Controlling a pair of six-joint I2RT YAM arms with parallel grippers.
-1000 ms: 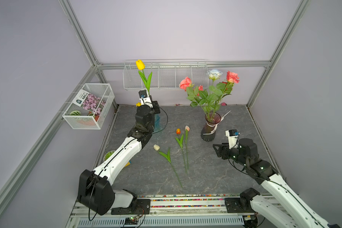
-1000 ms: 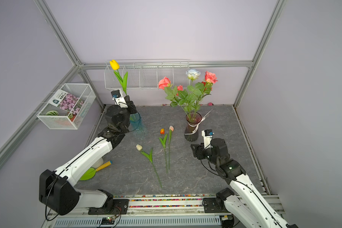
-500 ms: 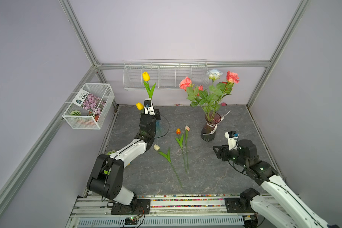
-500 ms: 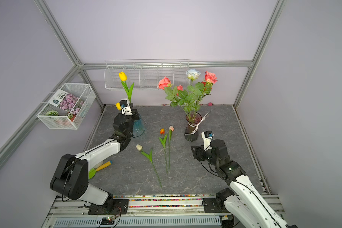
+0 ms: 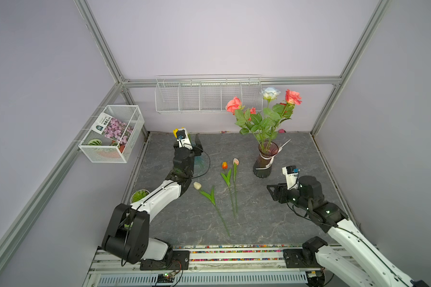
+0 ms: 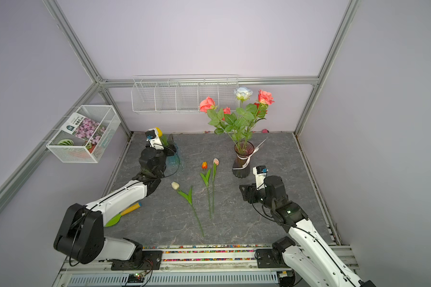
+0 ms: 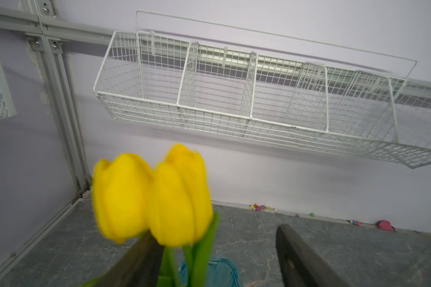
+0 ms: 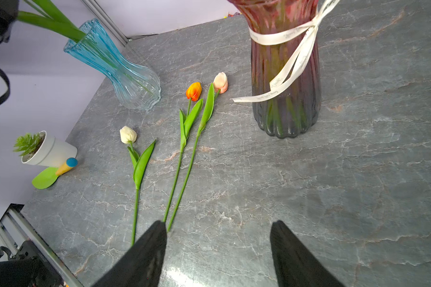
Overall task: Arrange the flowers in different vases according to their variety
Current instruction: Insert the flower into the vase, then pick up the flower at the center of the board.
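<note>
Two yellow tulips (image 7: 179,198) stand with their stems in the teal vase (image 8: 115,64). My left gripper (image 7: 217,231) hangs just above that vase, open, with the stems loose beside one finger. In both top views the left arm hides most of the teal vase (image 5: 200,161) and the yellow heads (image 6: 159,131). The maroon vase (image 5: 264,161) with a white ribbon holds the roses (image 5: 259,116). An orange tulip (image 8: 194,91), a pale pink tulip (image 8: 220,82) and a cream tulip (image 8: 128,134) lie on the table. My right gripper (image 8: 218,222) is open and empty, near their stem ends.
A succulent in a white pot (image 8: 42,149) and a green scoop (image 8: 45,177) sit at the table's left edge. A wire basket (image 5: 112,134) with a flower packet hangs on the left wall. A wire shelf (image 5: 207,94) hangs on the back wall.
My left gripper came down with a yellow tulip, lowered its stem into the teal vase and opened, letting it go. The right arm has not moved.
</note>
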